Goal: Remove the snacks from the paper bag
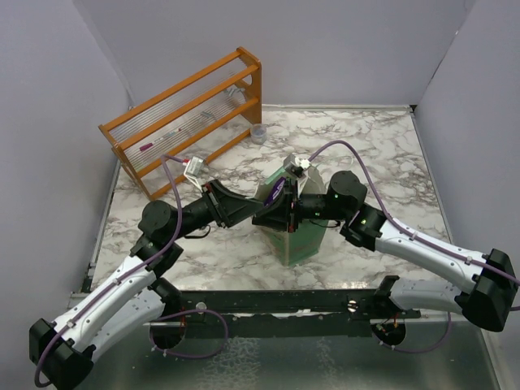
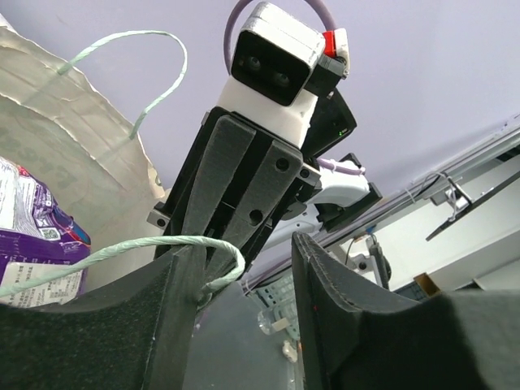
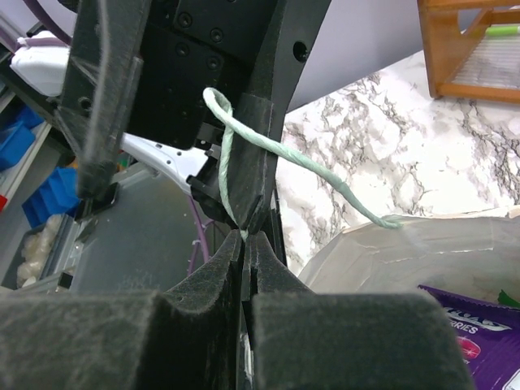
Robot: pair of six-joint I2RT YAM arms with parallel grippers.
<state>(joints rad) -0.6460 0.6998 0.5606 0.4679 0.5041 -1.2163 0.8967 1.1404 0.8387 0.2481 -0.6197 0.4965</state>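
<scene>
Paper bag [image 1: 305, 240] stands upright mid-counter [image 1: 382, 154], mouth up, both arms meeting over its top edge. Right gripper [image 3: 246, 244] is fully closed, pinching the bag's pale green handle cord [image 3: 309, 158] right at the fingertips; the cord runs from the bag rim, loops up and comes back down into the pinch. Left gripper [image 2: 246, 252] faces it head-on, jaws partly apart with a clear gap, nothing clamped. The cord loop lies against one of its fingers [image 2: 183, 284], can't tell if it's properly between the pair. Purple packet [image 2: 32, 244] sits inside the bag, just below the cream inner wall, visible from both wrist views and as a purple patch at the mouth from above. A bit of a green packet visible beside the purple one. Second handle sticks up free on the far rim. Orange rack [image 1: 191, 114] at back-left of the counter, small clear cup [image 1: 258, 134] just beside it, both well apart from the bag.
</scene>
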